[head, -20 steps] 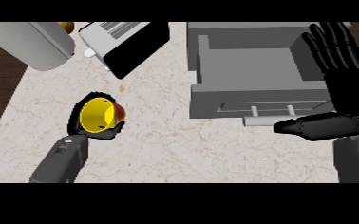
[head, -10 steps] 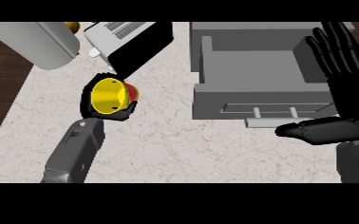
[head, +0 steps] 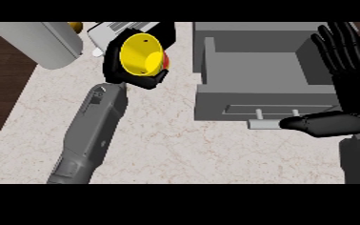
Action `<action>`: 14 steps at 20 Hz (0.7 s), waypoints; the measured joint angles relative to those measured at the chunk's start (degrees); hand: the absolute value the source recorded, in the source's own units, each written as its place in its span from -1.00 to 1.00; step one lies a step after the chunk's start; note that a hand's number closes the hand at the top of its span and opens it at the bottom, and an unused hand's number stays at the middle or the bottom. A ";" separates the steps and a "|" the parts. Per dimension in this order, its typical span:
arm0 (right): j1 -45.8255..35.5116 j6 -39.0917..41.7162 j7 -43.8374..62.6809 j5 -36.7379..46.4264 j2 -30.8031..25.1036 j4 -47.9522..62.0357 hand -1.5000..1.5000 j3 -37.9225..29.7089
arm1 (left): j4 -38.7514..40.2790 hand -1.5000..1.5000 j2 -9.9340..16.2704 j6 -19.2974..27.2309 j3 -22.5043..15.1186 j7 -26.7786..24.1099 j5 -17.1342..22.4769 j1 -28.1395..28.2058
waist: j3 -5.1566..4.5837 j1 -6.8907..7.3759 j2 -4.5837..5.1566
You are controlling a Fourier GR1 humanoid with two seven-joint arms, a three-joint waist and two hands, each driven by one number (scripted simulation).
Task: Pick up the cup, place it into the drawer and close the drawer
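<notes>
Now I see my black left hand [head: 134, 76] curled around the shiny yellow cup with a red side [head: 143, 56], above the speckled stone counter [head: 175, 143]. Beside it, the boxy grey drawer [head: 264, 81] is open. My right hand [head: 341, 52] rests with straight fingers.

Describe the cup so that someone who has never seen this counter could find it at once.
Start at the grey open drawer on the right of the marbled counter, then look left across the bare strip. The cup is there, held up in the left hand, whose black fingers curl round it. It is the only bright yellow thing, with a red patch on its right side.
</notes>
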 measured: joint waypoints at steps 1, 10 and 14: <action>-0.04 0.05 0.61 -0.35 -0.23 -0.30 -1.00 -0.27 | -1.57 1.00 -0.28 1.00 -1.39 1.95 0.36 -0.51 | 0.00 -0.09 -0.01; 1.11 -0.48 -2.00 1.46 1.23 0.13 -1.00 0.97 | -5.11 1.00 -1.16 13.41 -8.31 19.08 2.45 -14.83 | -0.01 -1.11 0.32; 0.23 0.48 -1.08 -0.07 0.14 0.21 -1.00 -0.06 | -0.02 1.00 -1.25 18.77 -11.71 24.29 4.26 -21.63 | 0.00 -2.11 0.52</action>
